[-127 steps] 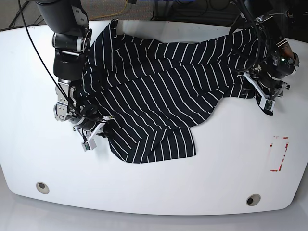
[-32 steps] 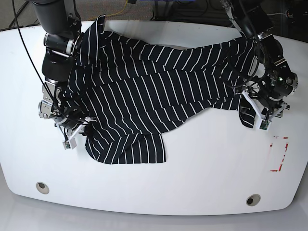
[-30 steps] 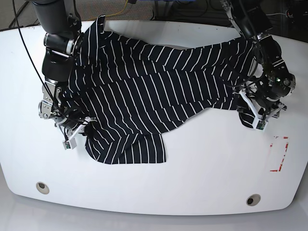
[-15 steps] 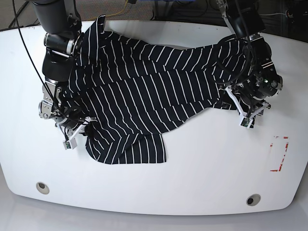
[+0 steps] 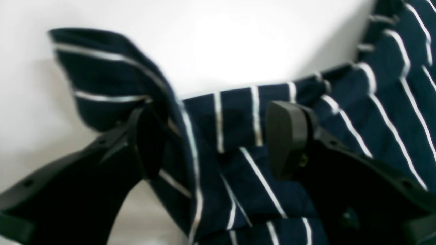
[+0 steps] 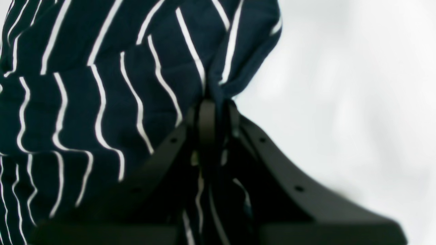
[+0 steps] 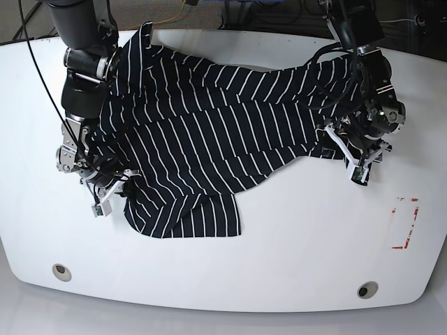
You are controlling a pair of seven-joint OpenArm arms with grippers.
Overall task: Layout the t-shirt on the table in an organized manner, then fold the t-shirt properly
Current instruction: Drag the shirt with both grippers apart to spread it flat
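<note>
Right gripper (image 6: 213,112) pinches shirt (image 7: 209,132) hem; left gripper (image 5: 218,143) gapes astride a fold, seemingly ungripped. Spreading unfinished, folding unstarted.

The right gripper (image 6: 213,112) pinches a bunched fold of the t-shirt (image 6: 102,78), its two dark jaws pressed together on the cloth. Black fabric with thin white stripes fills the left; the white table (image 6: 357,102) lies bare to the right.
</note>
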